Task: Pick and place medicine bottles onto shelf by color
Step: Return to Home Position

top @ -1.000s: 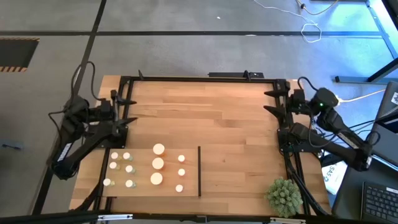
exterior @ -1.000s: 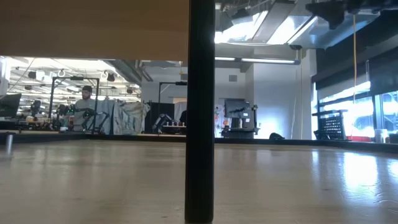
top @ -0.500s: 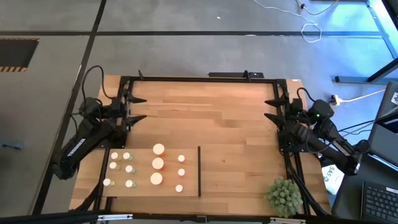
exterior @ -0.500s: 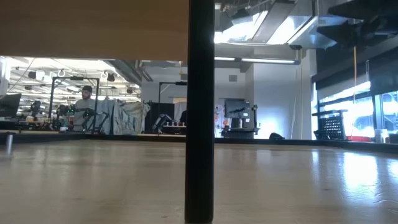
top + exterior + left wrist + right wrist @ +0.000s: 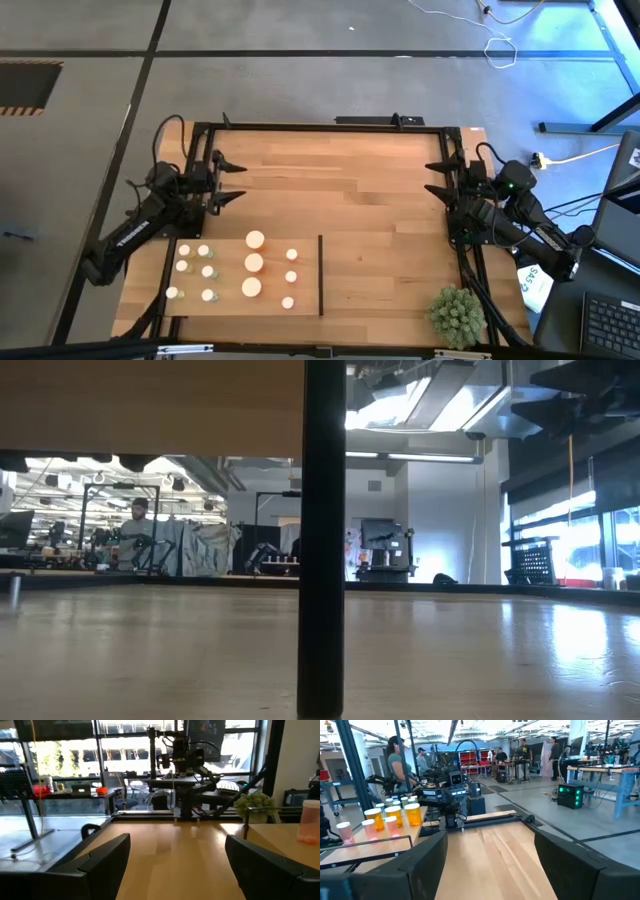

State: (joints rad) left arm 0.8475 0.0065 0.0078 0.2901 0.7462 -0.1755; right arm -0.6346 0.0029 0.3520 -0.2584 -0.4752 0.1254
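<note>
Arms held high past the smooth pale shelf (image 5: 228, 303) — left gripper (image 5: 236, 180), right gripper (image 5: 434, 178) both spread wide, empty; round white-capped medicine bottles (image 5: 254, 263) on it.

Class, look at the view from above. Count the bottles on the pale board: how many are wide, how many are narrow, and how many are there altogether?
Wide bottles: 3
Narrow bottles: 9
Total: 12
</note>
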